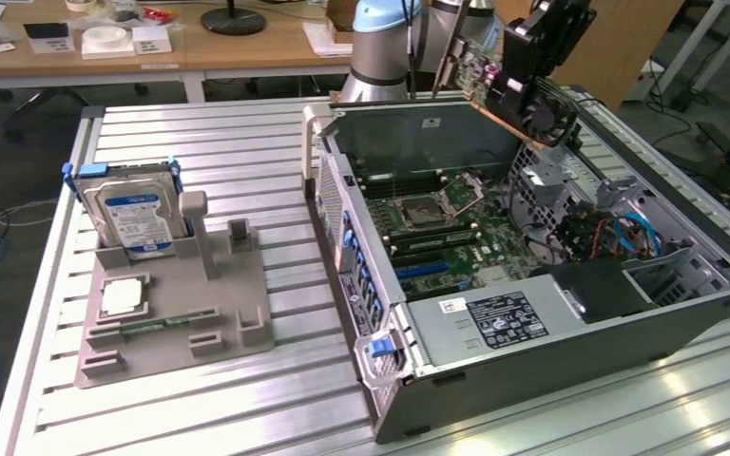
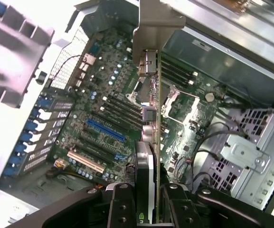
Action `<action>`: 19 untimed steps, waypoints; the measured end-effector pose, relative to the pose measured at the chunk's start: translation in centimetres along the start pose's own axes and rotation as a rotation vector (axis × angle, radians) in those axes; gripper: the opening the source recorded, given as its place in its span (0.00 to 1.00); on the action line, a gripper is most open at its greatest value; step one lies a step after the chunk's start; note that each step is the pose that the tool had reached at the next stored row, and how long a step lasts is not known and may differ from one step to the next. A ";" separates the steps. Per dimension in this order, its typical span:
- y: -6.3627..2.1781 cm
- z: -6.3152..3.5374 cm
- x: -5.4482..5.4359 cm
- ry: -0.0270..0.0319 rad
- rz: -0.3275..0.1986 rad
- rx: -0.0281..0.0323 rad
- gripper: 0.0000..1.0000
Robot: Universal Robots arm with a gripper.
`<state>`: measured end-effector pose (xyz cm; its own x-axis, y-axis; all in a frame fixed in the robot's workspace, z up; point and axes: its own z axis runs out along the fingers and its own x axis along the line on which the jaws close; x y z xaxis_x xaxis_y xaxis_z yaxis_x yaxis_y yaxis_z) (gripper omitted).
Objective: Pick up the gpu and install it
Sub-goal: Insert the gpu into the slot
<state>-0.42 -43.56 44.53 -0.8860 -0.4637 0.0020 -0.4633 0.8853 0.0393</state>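
Ribbed metal tabletop point(image 1: 213, 418) carries, nearest, an open computer case point(image 1: 530, 380) showing its motherboard point(image 1: 448, 237). Beside it, a grey fixture point(image 1: 232, 323) holds a hard drive point(image 1: 137, 214). Farther back, above the case's far end, the gripper point(image 1: 546, 47) clamps the gpu point(image 1: 530, 95) edge-on between its fingers point(image 2: 123, 206). The card is tilted, hanging over the board and not yet seated.

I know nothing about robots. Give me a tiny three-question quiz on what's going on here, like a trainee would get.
1. True or false: the gpu is already seated on the motherboard.
2. What stands in the grey holder? A hard drive; B keyboard; C bottle.
3. Fill in: the gripper holds the gpu above the open ____.
Key: 1 false; 2 A; 3 computer case.
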 end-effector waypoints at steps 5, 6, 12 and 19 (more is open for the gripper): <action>0.00 0.06 0.0 0.0032 -0.079 0.0002 0.28; 0.00 0.07 0.0 0.0039 -0.097 0.0002 0.28; -0.01 0.15 0.0 0.0078 -0.199 0.0006 0.28; -0.02 0.21 0.0 0.0108 -0.305 0.0014 0.28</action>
<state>-0.39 -43.56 44.32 -0.7059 -0.7083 0.0010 -0.7078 0.7054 0.0384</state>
